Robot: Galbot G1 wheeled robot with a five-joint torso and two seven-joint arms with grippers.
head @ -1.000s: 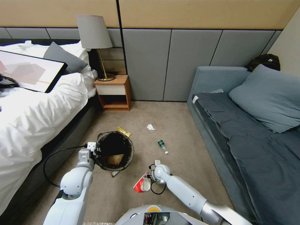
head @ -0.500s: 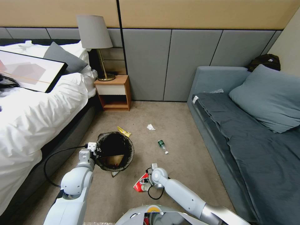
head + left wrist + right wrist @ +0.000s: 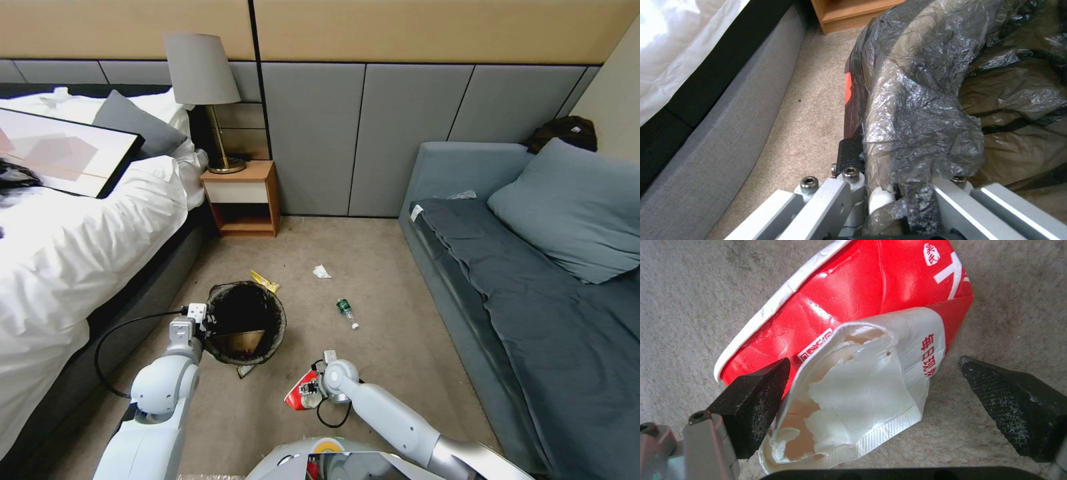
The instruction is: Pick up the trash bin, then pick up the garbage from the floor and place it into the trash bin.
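The left gripper [image 3: 203, 319] stays clamped on the rim of the trash bin [image 3: 245, 321], pinching the black bag liner [image 3: 916, 100] beside the bed [image 3: 80, 253]; the bin has not shifted. The right gripper [image 3: 876, 400] has stayed low since a second ago and moved left over the red-and-white wrapper [image 3: 299, 393] on the carpet [image 3: 387, 280]. Its fingers [image 3: 760, 396] are spread apart, one on each side of the wrapper's torn white end, not closed on it. The green-labelled bottle [image 3: 346, 312], white tissue [image 3: 321, 271] and gold wrapper [image 3: 264, 280] lie where they were, farther out toward the nightstand [image 3: 243, 198].
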